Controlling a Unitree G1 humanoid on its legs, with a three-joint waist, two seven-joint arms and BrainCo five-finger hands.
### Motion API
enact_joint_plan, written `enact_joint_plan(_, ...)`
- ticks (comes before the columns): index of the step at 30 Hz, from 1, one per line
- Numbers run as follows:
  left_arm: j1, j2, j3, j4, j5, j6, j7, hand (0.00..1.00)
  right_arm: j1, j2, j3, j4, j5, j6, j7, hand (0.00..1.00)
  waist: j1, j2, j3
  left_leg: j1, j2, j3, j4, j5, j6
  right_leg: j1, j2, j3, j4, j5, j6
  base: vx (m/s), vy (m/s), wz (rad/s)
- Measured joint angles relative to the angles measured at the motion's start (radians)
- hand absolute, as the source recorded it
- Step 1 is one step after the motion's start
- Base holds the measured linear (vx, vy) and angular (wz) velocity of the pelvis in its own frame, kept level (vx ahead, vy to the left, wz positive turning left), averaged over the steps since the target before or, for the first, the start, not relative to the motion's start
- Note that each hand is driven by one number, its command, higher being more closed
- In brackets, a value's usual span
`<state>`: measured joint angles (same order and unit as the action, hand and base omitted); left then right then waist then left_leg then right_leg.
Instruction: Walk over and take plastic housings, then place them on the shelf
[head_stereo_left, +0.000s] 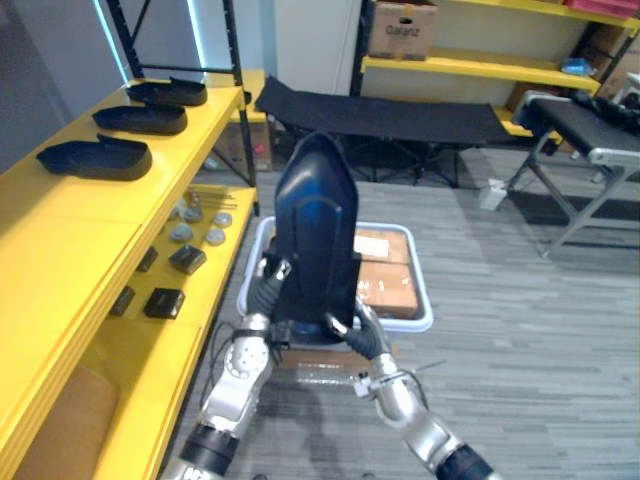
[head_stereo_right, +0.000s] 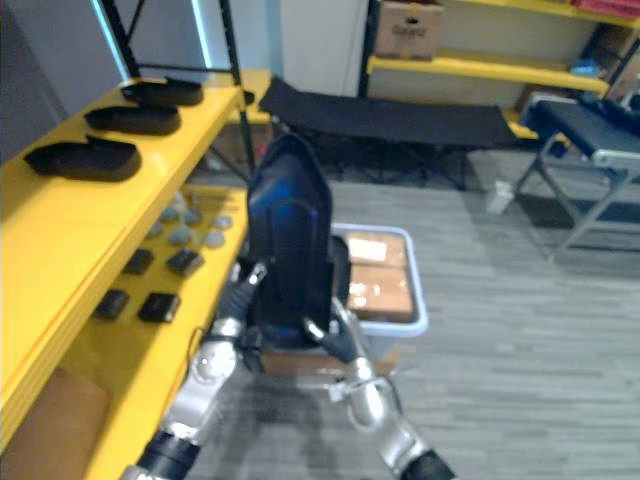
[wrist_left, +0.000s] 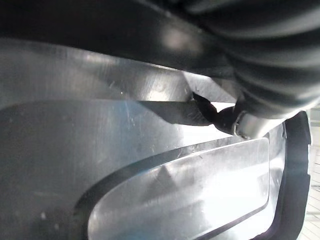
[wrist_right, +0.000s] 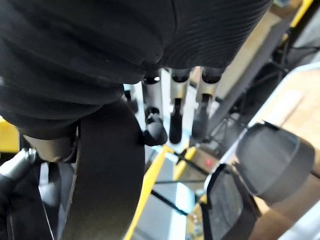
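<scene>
That housing (head_stereo_left: 316, 230) is upright, sandwiched between the left hand (head_stereo_left: 266, 288) (can't tell its grip) and the straight-fingered right hand (head_stereo_left: 358, 335), so I'd press evenly and lay it flat on the shelf (head_stereo_left: 80, 210).

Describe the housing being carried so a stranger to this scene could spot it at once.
Find the long yellow shelf on the robot's left, then the white bin of cardboard boxes beside it. In front of that bin, the left hand and right hand carry a black plastic housing between them. Unlike the three housings lying flat on the shelf top, it stands upright in the air.
</scene>
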<state>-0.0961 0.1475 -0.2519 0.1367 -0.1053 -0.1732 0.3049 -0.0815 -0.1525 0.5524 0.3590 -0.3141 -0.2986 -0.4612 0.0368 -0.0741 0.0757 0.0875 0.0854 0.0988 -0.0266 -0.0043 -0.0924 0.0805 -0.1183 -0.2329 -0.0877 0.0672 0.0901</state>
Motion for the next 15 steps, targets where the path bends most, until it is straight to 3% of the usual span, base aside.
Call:
enact_joint_plan(7,0.057,-0.004,0.059,0.001,0.206,-0.003,0.186,1.00,0.042,0.001,-0.059,-0.101,0.142,-0.024,0.035,0.00,-0.002,0.005,0.003,0.002,0.000,0.018,0.000,-0.002,0.001,-0.008,0.000,0.018,0.000,0.006,0.000,0.00,0.005,-0.07)
enact_joint_plan(12,0.093,-0.007,0.111,0.001,0.306,-0.003,0.295,1.00,0.048,0.012,-0.144,-0.145,0.207,-0.087,-0.027,0.00,-0.004,0.007,0.005,0.005,0.000,0.022,0.000,-0.003,0.000,-0.008,0.000,0.023,0.000,0.005,-0.002,0.00,0.002,-0.01)
enact_joint_plan(15,0.102,-0.016,0.173,0.001,0.320,-0.001,0.330,1.00,0.082,0.043,-0.280,-0.178,0.288,-0.109,-0.044,0.00,-0.004,0.009,0.006,0.007,-0.006,0.025,0.000,-0.003,0.000,-0.008,0.003,0.025,0.000,0.005,-0.003,0.00,0.001,-0.03)
